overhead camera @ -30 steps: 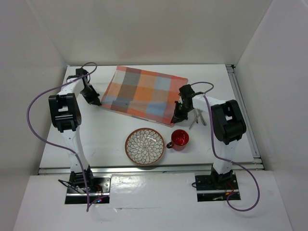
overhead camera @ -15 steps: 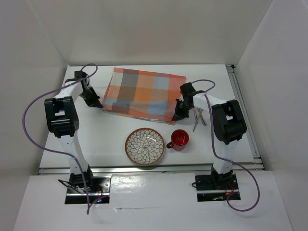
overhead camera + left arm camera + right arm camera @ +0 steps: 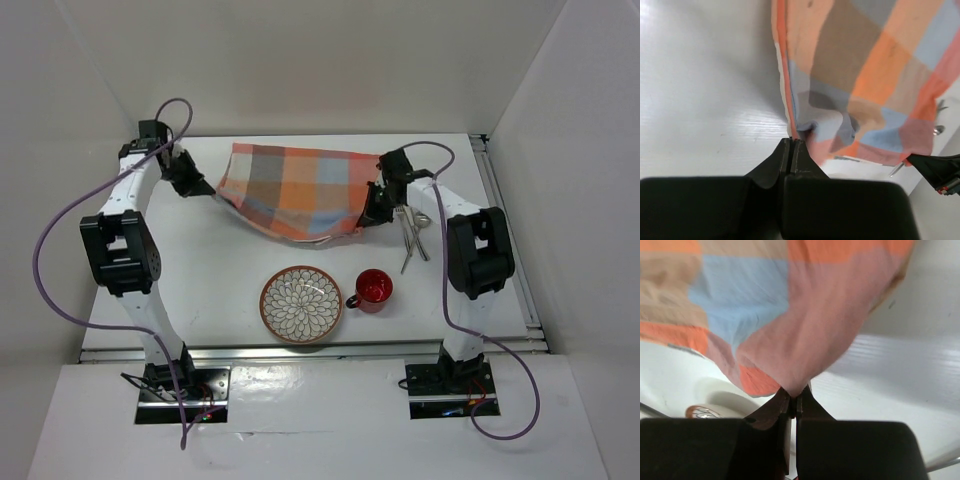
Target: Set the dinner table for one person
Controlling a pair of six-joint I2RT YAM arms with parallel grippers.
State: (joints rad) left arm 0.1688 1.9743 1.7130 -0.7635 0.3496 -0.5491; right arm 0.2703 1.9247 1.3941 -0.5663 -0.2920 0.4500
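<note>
Placemat [image 3: 290, 190] now lifted off the table [image 3: 215, 280], sagging between left gripper [image 3: 207, 190] and right gripper [image 3: 367, 222]. Both are clenched on its edges, and repositioning looks likely.

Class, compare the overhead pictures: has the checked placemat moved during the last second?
Yes. The placemat has lifted, its near edge drawing back from the unmoved patterned plate.

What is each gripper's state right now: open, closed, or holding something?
Left gripper: closed, holding one edge of the placemat.
Right gripper: closed, holding the opposite edge.
</note>
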